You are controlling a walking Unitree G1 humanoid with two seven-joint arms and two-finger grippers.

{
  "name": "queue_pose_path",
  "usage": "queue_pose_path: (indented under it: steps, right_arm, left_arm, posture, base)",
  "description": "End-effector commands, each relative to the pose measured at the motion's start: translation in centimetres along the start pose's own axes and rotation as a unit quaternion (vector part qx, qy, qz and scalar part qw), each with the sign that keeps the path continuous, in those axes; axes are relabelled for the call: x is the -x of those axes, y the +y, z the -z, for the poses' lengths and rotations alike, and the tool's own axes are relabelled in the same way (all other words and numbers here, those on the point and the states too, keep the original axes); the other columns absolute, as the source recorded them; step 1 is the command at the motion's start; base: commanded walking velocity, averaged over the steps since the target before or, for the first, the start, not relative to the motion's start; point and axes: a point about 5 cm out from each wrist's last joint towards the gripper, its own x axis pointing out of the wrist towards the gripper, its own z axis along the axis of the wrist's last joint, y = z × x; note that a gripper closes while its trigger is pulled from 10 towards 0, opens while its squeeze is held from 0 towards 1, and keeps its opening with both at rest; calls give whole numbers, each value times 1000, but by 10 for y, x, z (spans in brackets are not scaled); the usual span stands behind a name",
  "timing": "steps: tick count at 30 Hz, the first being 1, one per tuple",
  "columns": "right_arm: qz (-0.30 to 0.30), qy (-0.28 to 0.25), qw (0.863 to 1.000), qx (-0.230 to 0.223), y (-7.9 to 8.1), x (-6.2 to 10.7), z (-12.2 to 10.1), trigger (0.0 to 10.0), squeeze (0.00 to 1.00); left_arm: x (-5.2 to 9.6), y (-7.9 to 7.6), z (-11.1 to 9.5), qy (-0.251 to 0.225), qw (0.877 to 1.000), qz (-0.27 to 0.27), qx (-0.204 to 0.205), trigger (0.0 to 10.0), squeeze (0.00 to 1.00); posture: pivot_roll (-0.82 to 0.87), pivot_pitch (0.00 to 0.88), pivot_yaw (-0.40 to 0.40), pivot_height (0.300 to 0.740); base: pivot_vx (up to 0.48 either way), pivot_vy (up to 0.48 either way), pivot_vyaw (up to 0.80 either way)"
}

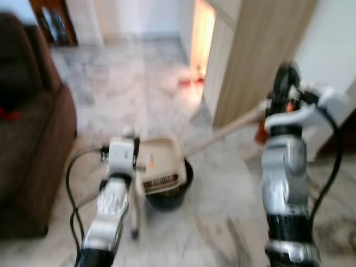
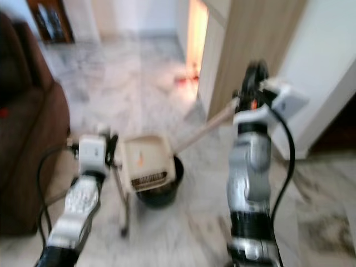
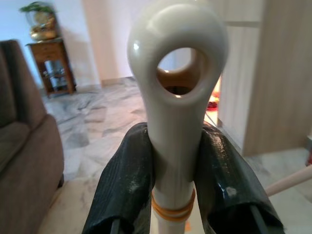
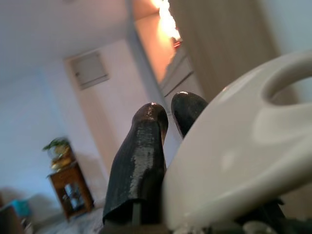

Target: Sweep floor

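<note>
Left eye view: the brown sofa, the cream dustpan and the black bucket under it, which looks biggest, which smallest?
1. Brown sofa, by far the largest as it looks.
2. Cream dustpan.
3. Black bucket, smallest as seen, but the dustpan hides much of it, so ranks two and three are unsure.

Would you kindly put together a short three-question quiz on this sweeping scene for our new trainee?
1. True or false: the left gripper is shut on the dustpan handle.
2. Which piece of furniture stands on the robot's left? A) brown sofa B) bed C) desk
3. Fill in: the cream dustpan sits over a black ____ on the marble floor.

Key: 1 false; 2 A; 3 bucket.
</note>
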Motion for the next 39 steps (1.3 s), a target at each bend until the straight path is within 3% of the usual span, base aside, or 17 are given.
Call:
queue_pose_path:
  steps: [1,9,19,39]
  right_arm:
    - [-29,-46,998,-22,18,-7,-17,10000,0]
    - [-29,-48,998,-25,19,-7,-18,10000,0]
    - [-8,-35,999,-29,13,-9,-14,10000,0]
    - [1,-29,999,-22,10,-9,-13,10000,0]
  left_arm:
    - [-3,11,-12,-32,999,-14,-18,10000,0]
    - [1,14,-10,-28,999,-15,-24,10000,0]
    - [2,16,-12,-36,999,-8,-22,10000,0]
    - [5,17,-11,-30,999,-8,-23,10000,0]
  posture:
    - [92,0,-39,740]
    - [92,0,-35,740]
    - [94,0,-32,740]
    - [93,0,-34,740]
  base:
    - [390,0,569]
    - [376,0,480]
    - [218,0,0]
    - [0,0,-677]
